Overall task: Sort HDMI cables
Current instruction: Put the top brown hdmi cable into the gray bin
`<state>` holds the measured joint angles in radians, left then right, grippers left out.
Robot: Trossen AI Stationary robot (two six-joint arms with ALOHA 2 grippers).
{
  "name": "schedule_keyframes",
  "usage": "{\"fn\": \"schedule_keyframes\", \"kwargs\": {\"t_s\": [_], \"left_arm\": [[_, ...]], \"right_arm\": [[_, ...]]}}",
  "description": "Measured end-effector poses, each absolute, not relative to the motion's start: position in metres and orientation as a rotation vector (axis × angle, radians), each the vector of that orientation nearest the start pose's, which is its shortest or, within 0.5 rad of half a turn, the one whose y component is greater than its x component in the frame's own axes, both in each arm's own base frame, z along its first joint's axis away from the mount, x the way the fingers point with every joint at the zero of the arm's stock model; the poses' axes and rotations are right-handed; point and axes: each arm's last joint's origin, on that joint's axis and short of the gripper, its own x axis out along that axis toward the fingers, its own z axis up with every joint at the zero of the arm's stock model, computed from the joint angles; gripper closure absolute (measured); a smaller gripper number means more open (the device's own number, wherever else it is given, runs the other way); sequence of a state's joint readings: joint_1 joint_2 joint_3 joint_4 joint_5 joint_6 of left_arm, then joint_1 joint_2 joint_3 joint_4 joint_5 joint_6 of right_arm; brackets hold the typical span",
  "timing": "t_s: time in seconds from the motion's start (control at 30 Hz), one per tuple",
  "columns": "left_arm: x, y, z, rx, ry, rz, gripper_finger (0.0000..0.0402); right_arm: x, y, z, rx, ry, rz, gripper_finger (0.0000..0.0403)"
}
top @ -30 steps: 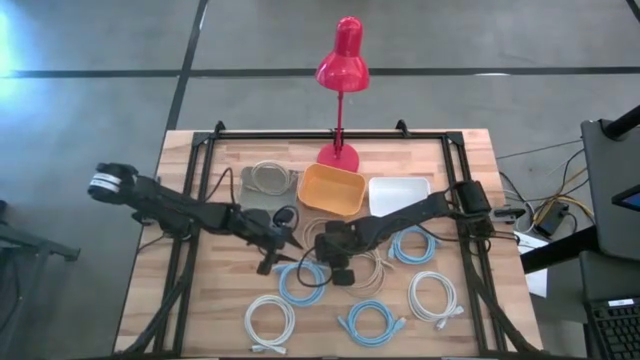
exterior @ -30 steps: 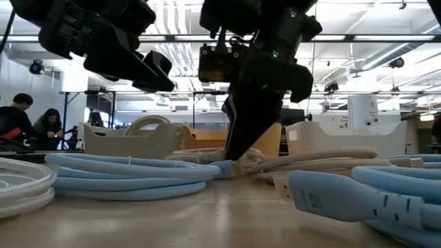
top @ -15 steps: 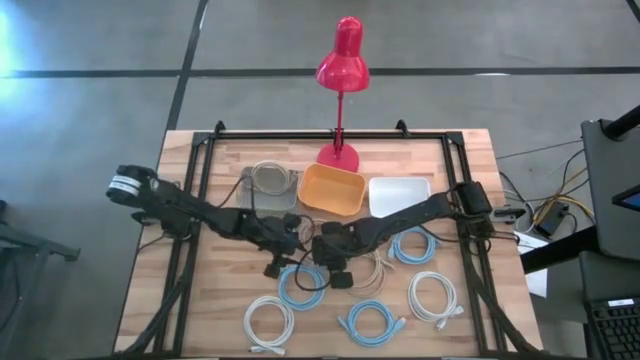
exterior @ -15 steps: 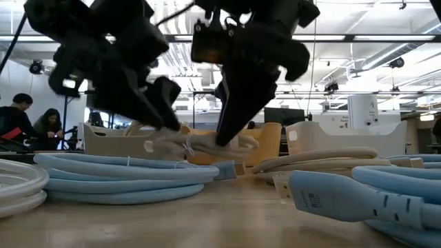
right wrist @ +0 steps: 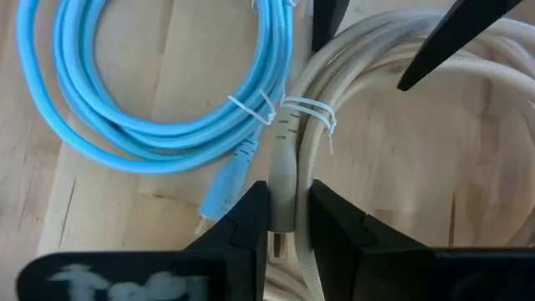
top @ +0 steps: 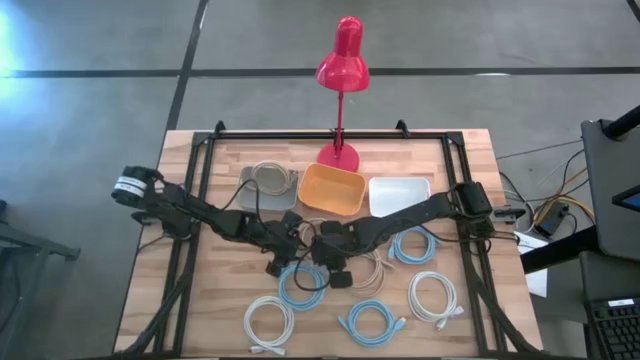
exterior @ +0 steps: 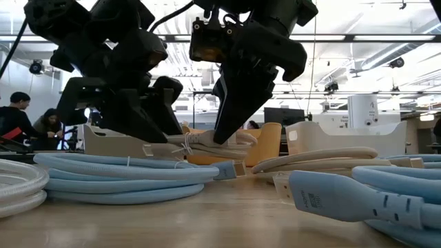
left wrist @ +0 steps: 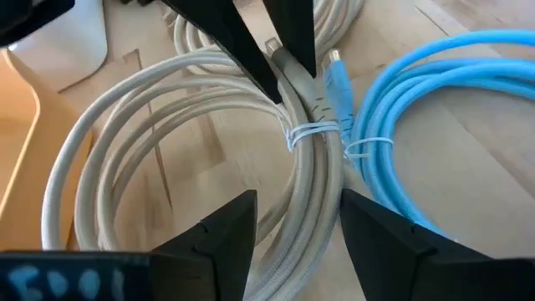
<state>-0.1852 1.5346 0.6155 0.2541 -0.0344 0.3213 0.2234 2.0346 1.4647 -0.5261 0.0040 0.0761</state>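
My right gripper [right wrist: 282,221] is shut on a beige-tan HDMI cable coil [left wrist: 150,117], which hangs above the table centre [exterior: 207,145]. My left gripper [left wrist: 292,238] is open. Its fingers stand on either side of the same coil's tied bundle [left wrist: 305,192], opposite my right gripper [top: 322,245]; I cannot tell whether they touch it. A light blue coil [top: 300,285] lies flat right beside them. Two more light blue coils [top: 372,320] [top: 412,245], two white coils [top: 270,320] [top: 432,297] and another beige coil [top: 375,265] lie on the wood. My right gripper pinches the beige coil's plug [right wrist: 282,180] between its two fingers, next to the white tie. The fingers slant down from above and lie along the plug. The coil hangs about level, lifted off the table near the fingers [exterior: 231,131].
A grey tray [top: 250,195] holding a beige coil [top: 268,177], an orange bin [top: 332,190] and a white bin [top: 398,192] stand along the far side. A red desk lamp [top: 340,60] stands behind them. People sit in the room beyond [exterior: 21,117].
My right gripper has risen from the table with the beige plug, lifting the coil off the wood. My left gripper has moved toward the table's right and come down until its open fingers straddle that coil.
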Motion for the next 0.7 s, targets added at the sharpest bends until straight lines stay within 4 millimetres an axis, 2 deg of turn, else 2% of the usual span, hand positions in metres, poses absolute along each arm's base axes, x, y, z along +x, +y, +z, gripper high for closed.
{"fn": "schedule_keyframes", "kwargs": {"t_s": [0.2,0.4,0.57,0.7], "left_arm": [[0.269,-0.052,0.153,0.460,0.692,-0.261,0.0211],[0.264,-0.054,0.160,0.643,0.700,-0.193,0.0211],[0.265,-0.057,0.152,0.741,0.723,-0.239,0.0211],[0.270,-0.060,0.149,0.790,0.704,-0.200,0.0211]], "right_arm": [[0.410,0.094,0.172,-0.060,1.100,0.168,0.0339],[0.410,0.093,0.173,-0.060,1.104,0.161,0.0339],[0.411,0.093,0.173,-0.063,1.098,0.169,0.0339],[0.412,0.094,0.176,-0.080,1.090,0.181,0.0339]]}}
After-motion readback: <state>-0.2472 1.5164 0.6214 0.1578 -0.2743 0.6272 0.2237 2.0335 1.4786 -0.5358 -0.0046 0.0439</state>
